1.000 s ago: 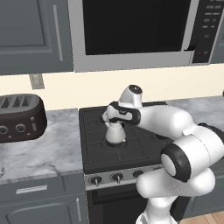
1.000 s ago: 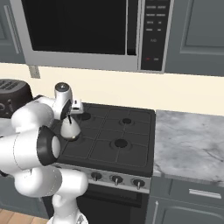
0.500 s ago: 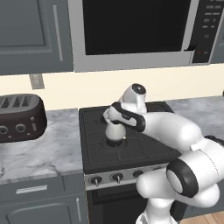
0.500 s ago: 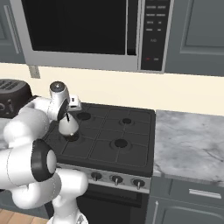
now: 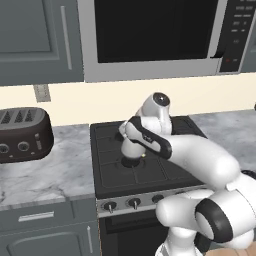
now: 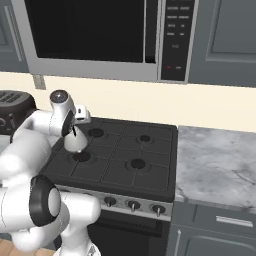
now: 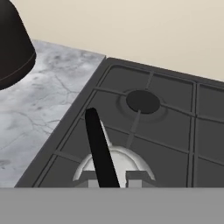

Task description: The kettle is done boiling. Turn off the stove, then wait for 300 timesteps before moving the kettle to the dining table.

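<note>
Over the stove's [image 6: 125, 150] front-left burner we hold the kettle [image 6: 75, 142] by its black arched handle [image 7: 99, 151], our gripper [image 7: 111, 181] clamped at the top so the body hangs level, seemingly just above the grate, ready for carrying.

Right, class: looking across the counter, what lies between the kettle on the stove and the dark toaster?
In the left base view, bare grey marble counter and the stove edge lie between the kettle and the toaster; nothing stands there.
</note>
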